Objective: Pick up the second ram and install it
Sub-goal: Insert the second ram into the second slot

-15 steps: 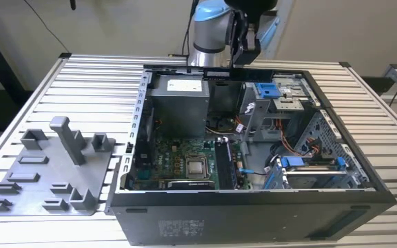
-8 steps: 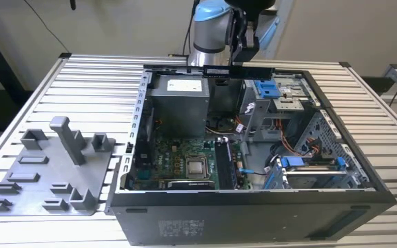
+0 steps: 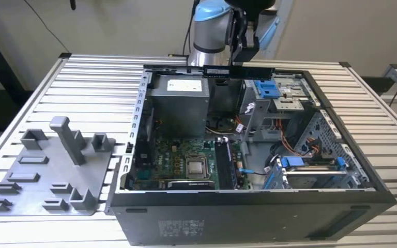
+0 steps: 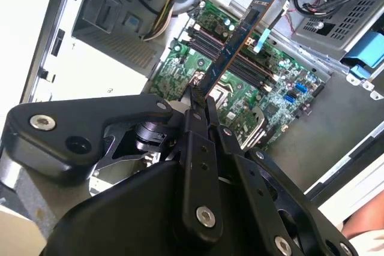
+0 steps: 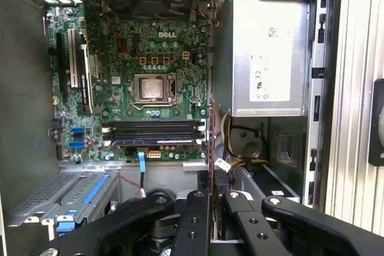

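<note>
The second ram (image 3: pixel 240 71) hangs level in the air above the far rim of the open computer case (image 3: pixel 254 214). It is pinched between the fingers of the gripper (image 4: pixel 201 94), which are closed tight on it. In the second wrist view its dark board runs out from the fingertips over the green motherboard (image 5: pixel 156 58), across the memory slots (image 5: pixel 153 131). A grey power supply (image 3: pixel 178 101) sits at the far side inside the case. On the exterior view's left, a grey tray (image 3: pixel 19 201) with an upright post (image 3: pixel 67 139) rests on the slatted table (image 3: pixel 95 77).
</note>
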### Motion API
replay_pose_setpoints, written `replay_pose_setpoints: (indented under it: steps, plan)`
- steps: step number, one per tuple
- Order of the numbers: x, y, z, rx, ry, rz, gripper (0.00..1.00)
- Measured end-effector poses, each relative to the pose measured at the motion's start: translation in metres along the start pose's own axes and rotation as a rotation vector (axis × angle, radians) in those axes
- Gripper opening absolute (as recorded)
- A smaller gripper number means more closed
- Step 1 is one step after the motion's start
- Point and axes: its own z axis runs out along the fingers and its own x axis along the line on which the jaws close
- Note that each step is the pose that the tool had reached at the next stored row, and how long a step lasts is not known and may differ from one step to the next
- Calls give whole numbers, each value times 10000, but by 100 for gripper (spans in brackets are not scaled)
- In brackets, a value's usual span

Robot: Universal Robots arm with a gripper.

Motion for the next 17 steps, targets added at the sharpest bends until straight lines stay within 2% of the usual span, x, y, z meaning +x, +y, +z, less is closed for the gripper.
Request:
replay_pose_setpoints:
  steps: [7, 17]
  plan:
    - [0, -1, 1, 12, 4, 160, 14]
    - [0, -1, 3, 60, 22, 847, 14]
